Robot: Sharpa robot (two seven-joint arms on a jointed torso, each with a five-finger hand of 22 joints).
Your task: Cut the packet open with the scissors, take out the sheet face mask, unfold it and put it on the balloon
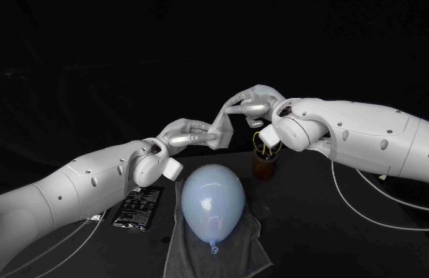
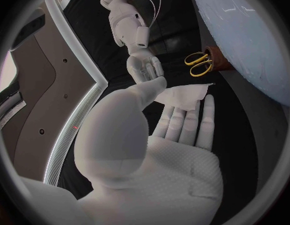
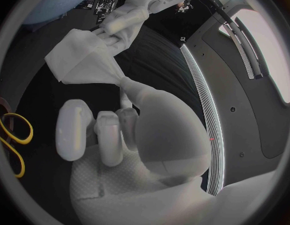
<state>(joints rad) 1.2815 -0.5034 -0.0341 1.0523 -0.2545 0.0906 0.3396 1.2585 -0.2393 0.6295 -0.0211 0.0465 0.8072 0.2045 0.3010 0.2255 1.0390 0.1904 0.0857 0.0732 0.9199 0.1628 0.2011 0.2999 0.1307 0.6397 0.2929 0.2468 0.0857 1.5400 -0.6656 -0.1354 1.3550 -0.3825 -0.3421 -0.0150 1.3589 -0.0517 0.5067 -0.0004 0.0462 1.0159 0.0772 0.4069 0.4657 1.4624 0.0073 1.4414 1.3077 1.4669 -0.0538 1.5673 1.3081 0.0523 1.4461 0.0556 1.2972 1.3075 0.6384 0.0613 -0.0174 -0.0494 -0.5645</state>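
table (image 1: 344, 259), near edge: grey towel (image 1: 234, 258) laid flat, with the pale blue balloon (image 1: 212, 205) lying on it, knot end toward the robot. black packet (image 1: 137, 208) flat on the table just beside the towel, on the left-arm side; cannot tell whether it is cut open.

beyond the balloon's rounded end: brown cup (image 1: 263, 167) upright, with the scissors (image 2: 197, 64) standing in it, yellow handles up. neither hand touches them.

farthest out: both hands raised above the table, past the balloon. sheet face mask (image 3: 89, 60), white and partly folded, hangs in the air between the two hands. right hand (image 3: 120, 130) pinches one bunched corner of it between thumb and finger, other fingers curled beside. left hand (image 2: 176, 145) grasps the opposite edge, thumb on top, fingers spread flat beneath. mask sits above and beyond the balloon, apart from it, and clear of the table and the cup.
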